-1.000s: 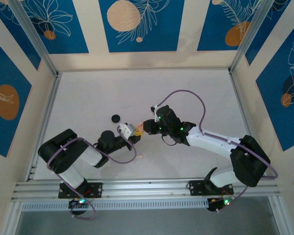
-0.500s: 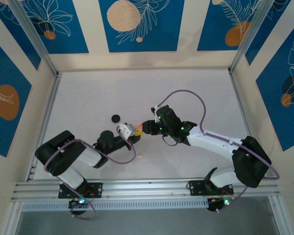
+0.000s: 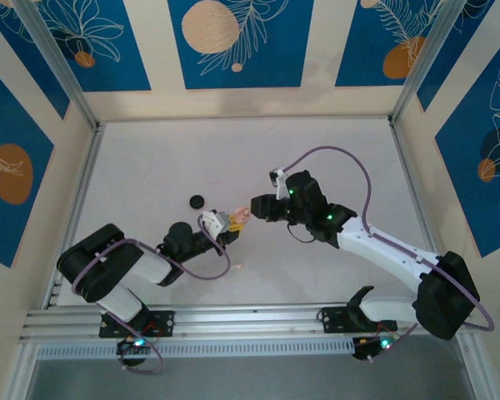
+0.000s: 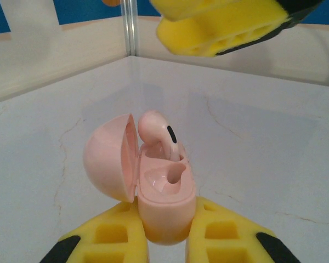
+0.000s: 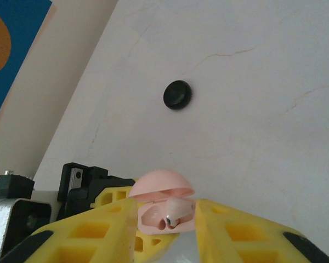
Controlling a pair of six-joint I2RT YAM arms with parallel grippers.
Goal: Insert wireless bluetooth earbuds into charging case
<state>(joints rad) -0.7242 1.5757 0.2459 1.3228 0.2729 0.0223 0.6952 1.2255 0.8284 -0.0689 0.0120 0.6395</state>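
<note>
L gripper [image 4: 167, 222] is clamping the open pink case [image 4: 163, 192] tight by its base. One pink bud [image 4: 156, 129] is sitting in the far slot, head poking up; near slot's empty. R gripper [image 3: 254, 205] is hovering just beside, jaws part-open, holding nothing. Approx halfway w/ this case, I'd judge.

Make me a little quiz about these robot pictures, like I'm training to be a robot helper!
1. True or false: the left gripper holds the pink charging case with its lid open.
2. How many pink earbuds sit in that case? A) none B) one C) two
3. Fill in the gap: the round black case lies on the ____.

Key: 1 true; 2 B; 3 table.
</note>
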